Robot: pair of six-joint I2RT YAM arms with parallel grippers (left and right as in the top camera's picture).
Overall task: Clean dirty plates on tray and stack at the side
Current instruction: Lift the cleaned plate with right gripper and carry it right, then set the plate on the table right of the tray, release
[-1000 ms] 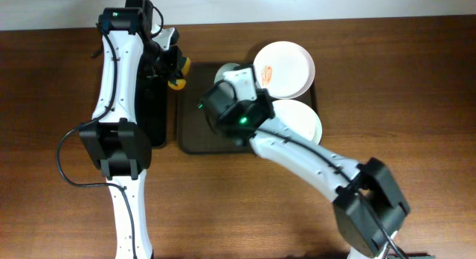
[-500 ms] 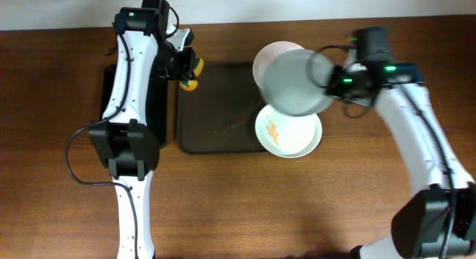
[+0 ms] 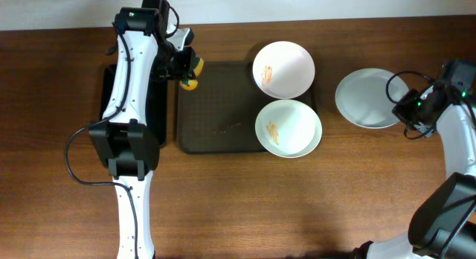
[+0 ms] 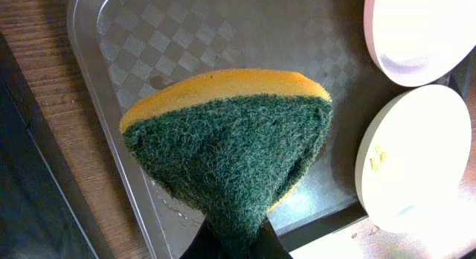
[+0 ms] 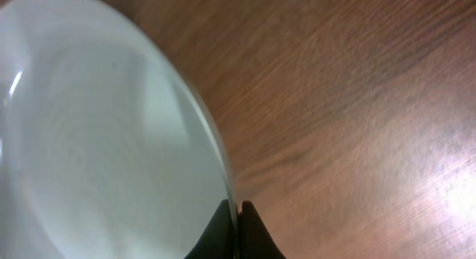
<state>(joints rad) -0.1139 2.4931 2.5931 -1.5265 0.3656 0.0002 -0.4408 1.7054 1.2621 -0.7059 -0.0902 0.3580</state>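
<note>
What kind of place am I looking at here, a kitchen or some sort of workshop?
Likely a robot test bench, not a kitchen: two arms at a wooden table, a brown tray with two smeared plates, and a sponge clamped in the left gripper. No sink shows.

2 smeared plates (image 3: 283, 68) on brown tray (image 3: 216, 103), 1 clean plate (image 3: 364, 97) beside it
</note>
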